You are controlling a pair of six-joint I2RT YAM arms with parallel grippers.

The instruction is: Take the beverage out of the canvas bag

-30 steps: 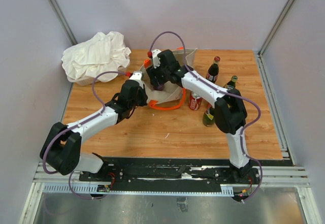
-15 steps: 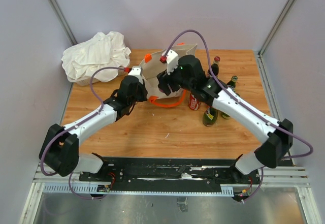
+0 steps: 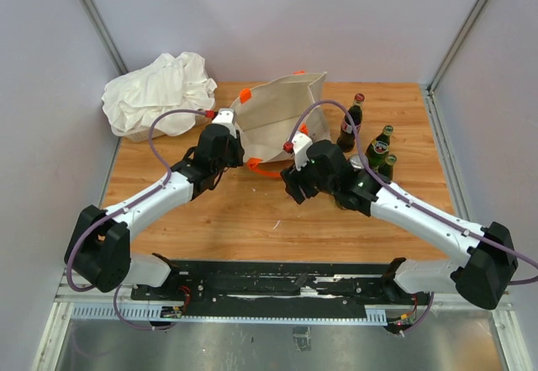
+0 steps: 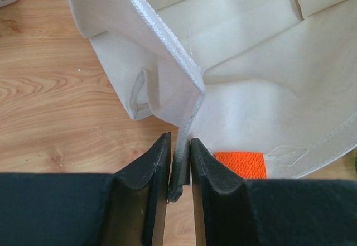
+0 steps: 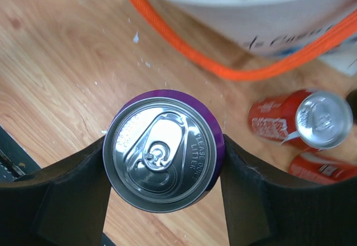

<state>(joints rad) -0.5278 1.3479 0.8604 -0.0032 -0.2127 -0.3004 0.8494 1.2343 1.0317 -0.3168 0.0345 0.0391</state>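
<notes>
Beverage can (image 5: pixel 163 148) is hanging outside the canvas bag (image 3: pixel 273 119), clamped in the right gripper (image 3: pixel 296 188) — the left gripper (image 4: pixel 180 162) is pinching the bag's rim — only placing is remaining.

Right gripper (image 3: pixel 296 188), formerly inside the mouth of the canvas bag (image 3: pixel 282 114), now withdrawn to the bag's near side, above the table (image 3: pixel 210 219), fingers closed on an upright purple can (image 5: pixel 164 154). Right arm (image 3: pixel 420 215) swung outward to the right, elbow lowered; bag interior no longer covered
</notes>
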